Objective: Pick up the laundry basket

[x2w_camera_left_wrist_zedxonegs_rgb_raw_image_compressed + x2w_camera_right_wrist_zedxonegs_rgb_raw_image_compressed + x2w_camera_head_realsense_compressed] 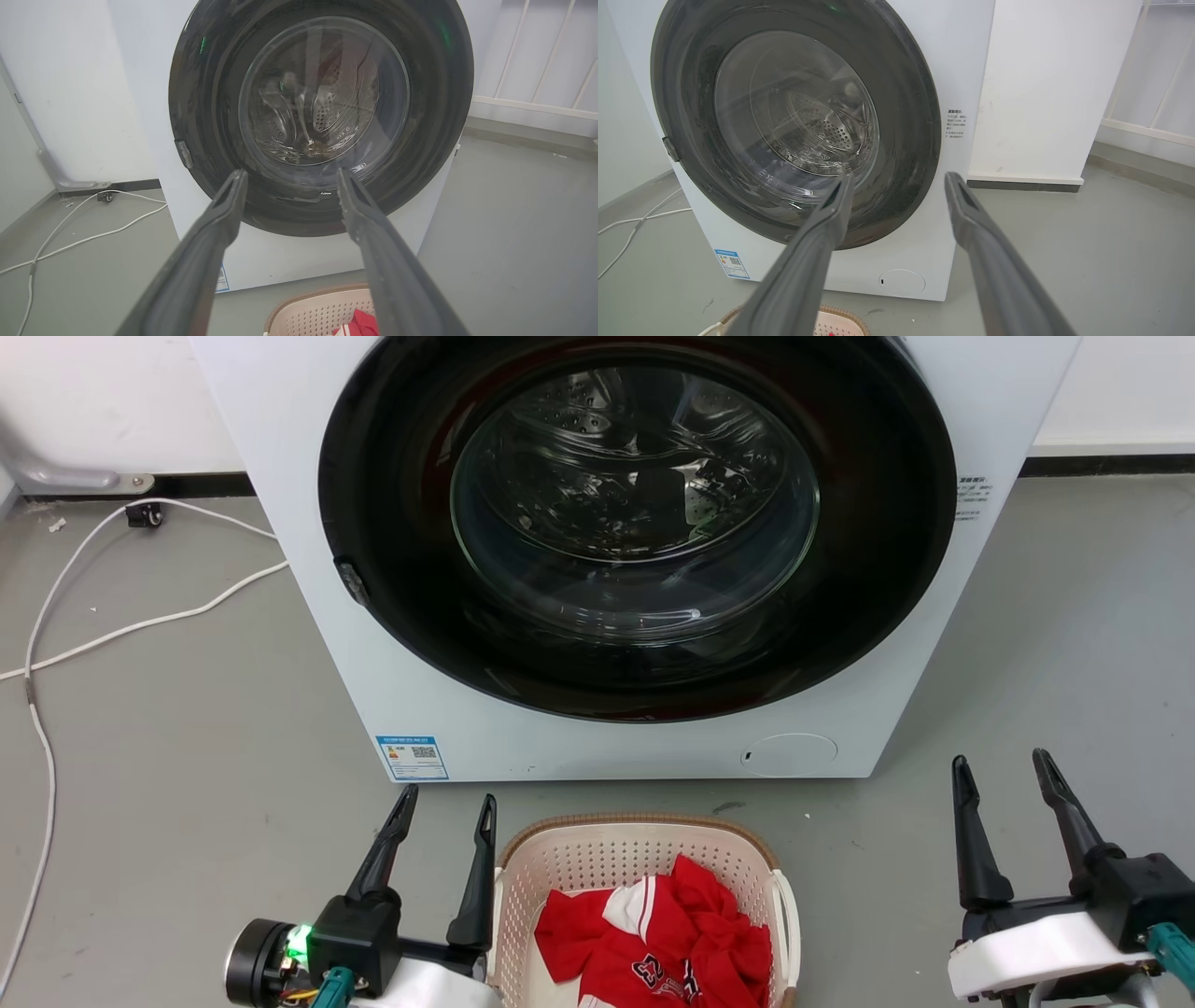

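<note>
While both arms are held well above the grey floor (187,784), the laundry basket (616,855) stands upright on that floor, just in front of the white washing machine (579,747) and between the two grippers. A red-and-white garment (672,943) is bunched inside it. The left gripper (449,795) is released, fingers spread with nothing between them, and its inner finger is well above the basket, not touching it. The right gripper (1000,760) is also released and empty, well apart from the basket's white right handle (792,915). Both point toward the machine. In both wrist views the finger pairs frame the round dark door (635,523) with its glass bowl, and the basket's far rim shows at the bottom edge. A white cable (56,644) trails across the floor at left.
</note>
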Controlling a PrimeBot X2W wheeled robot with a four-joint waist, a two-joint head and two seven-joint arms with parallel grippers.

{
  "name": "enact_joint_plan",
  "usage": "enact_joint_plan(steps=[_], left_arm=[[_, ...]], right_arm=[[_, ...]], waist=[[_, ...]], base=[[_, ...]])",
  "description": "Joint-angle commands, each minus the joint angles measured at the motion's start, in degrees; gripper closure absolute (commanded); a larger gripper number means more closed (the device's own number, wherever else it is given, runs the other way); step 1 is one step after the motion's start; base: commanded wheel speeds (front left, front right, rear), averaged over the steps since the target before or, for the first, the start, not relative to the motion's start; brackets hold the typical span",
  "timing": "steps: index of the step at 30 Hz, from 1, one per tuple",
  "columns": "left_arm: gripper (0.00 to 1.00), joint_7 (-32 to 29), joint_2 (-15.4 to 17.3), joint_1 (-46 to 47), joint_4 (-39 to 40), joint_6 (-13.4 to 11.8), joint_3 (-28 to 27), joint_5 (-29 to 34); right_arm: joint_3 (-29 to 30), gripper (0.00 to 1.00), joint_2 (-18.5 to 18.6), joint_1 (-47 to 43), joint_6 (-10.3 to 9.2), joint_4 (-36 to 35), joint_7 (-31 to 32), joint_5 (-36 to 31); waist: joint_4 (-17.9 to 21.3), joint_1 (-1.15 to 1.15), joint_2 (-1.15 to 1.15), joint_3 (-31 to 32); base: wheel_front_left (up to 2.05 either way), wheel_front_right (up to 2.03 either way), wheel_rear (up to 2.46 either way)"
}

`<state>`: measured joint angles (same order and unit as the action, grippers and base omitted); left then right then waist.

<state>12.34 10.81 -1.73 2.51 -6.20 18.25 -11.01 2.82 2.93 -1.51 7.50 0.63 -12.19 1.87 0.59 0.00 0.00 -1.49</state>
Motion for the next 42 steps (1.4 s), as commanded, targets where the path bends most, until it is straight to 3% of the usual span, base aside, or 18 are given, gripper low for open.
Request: enact_joint_plan(steps=[1, 8, 16, 20, 25, 42], left_arm=[[0.0, 0.43, 0.2, 0.31, 0.11, -0.29, 0.22, 0.66], [0.0, 1.19, -2.66, -1.44, 0.38, 1.63, -3.28, -1.59], [0.0, 2.04, -6.27, -2.99, -1.46, 9.2, -8.66, -1.39], [0.0, 2.51, -7.16, -3.42, -2.05, 11.1, -10.06, 0.75], [0.0, 2.97, -7.69, -3.4, -2.14, 12.2, -10.49, 3.26], [0.0, 2.94, -7.93, -2.91, -2.53, 13.07, -11.25, 2.22]], right_arm=[[-0.13, 0.0, -0.02, -0.41, -0.02, -0.28, -0.66, -1.14], [-0.06, 0.0, -0.04, -1.01, -0.02, 0.4, -1.4, 0.88], [-0.41, 0.0, -0.05, -1.39, -0.03, 1.91, -2.26, 3.58], [-0.58, 0.0, -0.06, -1.27, -0.03, 2.07, -2.66, 2.8], [-0.48, 0.0, -0.07, -1.21, -0.03, 1.62, -3.09, 1.13], [-0.49, 0.0, -0.08, -0.42, -0.03, 1.91, -3.03, 1.91]], waist=[[0.04, 0.0, 0.0, 0.02], [0.24, 0.0, 0.0, 0.1], [0.36, 0.0, 0.0, -0.04], [0.46, 0.0, 0.0, -0.14], [0.38, 0.0, 0.0, -0.46], [0.23, 0.0, 0.0, -1.0]], base=[[0.0, 0.0, 0.0], [0.0, 0.0, 0.0], [0.0, 0.0, 0.0], [0.0, 0.0, 0.0], [0.0, 0.0, 0.0], [0.0, 0.0, 0.0]])
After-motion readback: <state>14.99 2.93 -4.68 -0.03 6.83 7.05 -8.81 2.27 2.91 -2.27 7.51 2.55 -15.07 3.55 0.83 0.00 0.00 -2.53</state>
